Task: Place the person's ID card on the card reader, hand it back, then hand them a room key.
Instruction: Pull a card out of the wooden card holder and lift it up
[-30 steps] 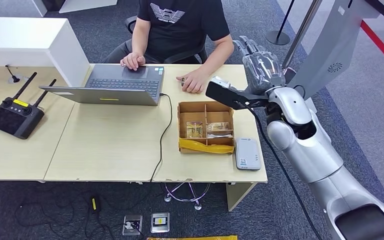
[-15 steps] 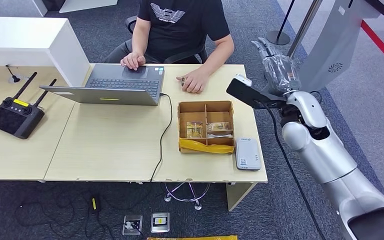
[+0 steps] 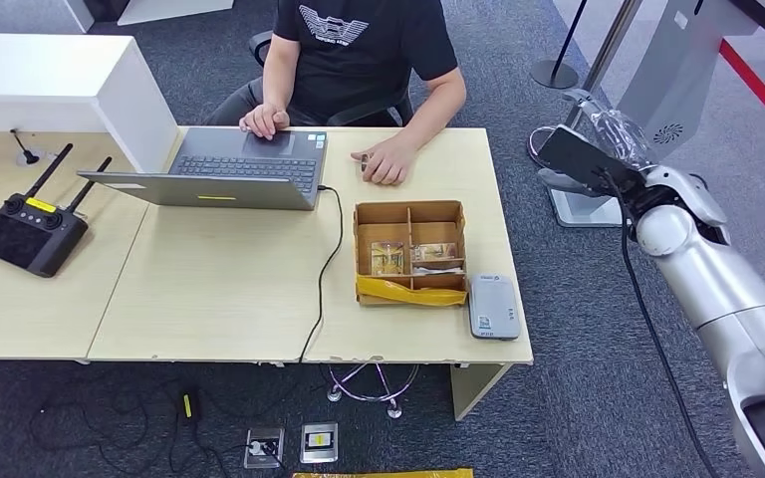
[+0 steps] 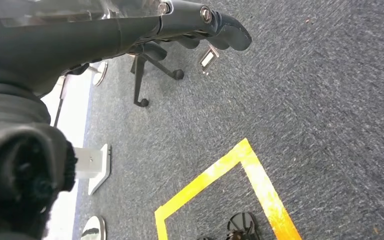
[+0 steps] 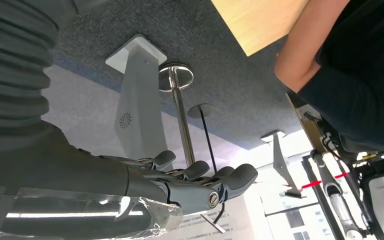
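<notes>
Head view shows our right hand (image 3: 598,134) out past the right edge of the light wooden tabletop (image 3: 229,289), over the dark blue-grey carpet (image 3: 578,329). Its fingers (image 5: 215,182) are straight and a little apart, holding nothing. Our left hand (image 4: 130,25) hangs above the carpet and a yellow tape line (image 4: 215,175), fingers apart and holding nothing. The small white-grey card reader (image 3: 493,308) lies at the tabletop's front right corner, beside a brown cardboard box with compartments (image 3: 410,251). We cannot see the ID card. A person in a black shirt (image 3: 359,45) sits at the back edge, by a grey laptop (image 3: 229,169).

The desk (image 3: 219,289) is pale wood; at its 4 o'clock corner a brown box (image 3: 409,251) has a yellow front beside a light grey card reader (image 3: 493,307). The carpet (image 3: 578,339) is dark blue-grey.
</notes>
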